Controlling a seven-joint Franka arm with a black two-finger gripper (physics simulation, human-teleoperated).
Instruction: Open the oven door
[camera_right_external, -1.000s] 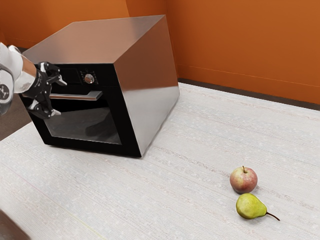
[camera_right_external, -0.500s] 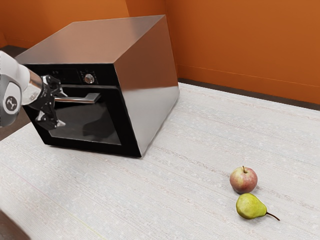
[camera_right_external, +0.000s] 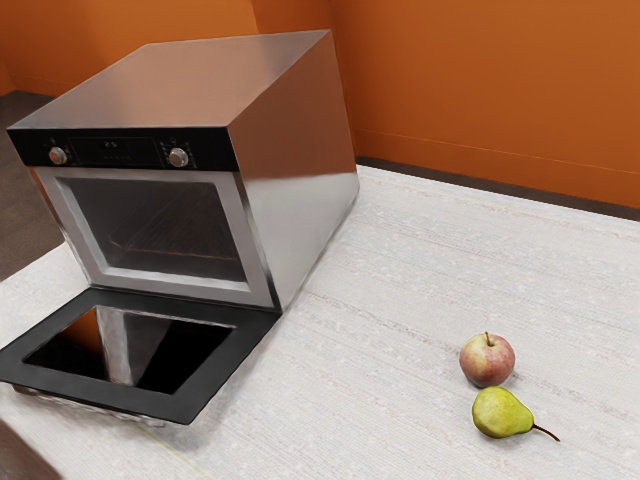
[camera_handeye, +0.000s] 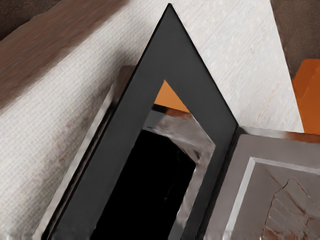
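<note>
Ahead of the fingers, whose state cannot be determined, the oven door (camera_right_external: 216, 370) is lowered open, exposing the oven cavity (camera_right_external: 190, 215) and apparently a wire rack (camera_right_external: 168, 251).

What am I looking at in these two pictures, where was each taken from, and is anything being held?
I'm a single jointed robot arm with a two-finger gripper, working in a computer simulation. The exterior view comes from a camera at my side. It shows an oven on a pale table, its door folded down open in front. An apple and a pear lie close together toward the exterior view's right. The wrist view comes from a camera on my hand, so the same open door looks big and slanted there. Whether I'm holding anything, these pictures can't settle.
</note>
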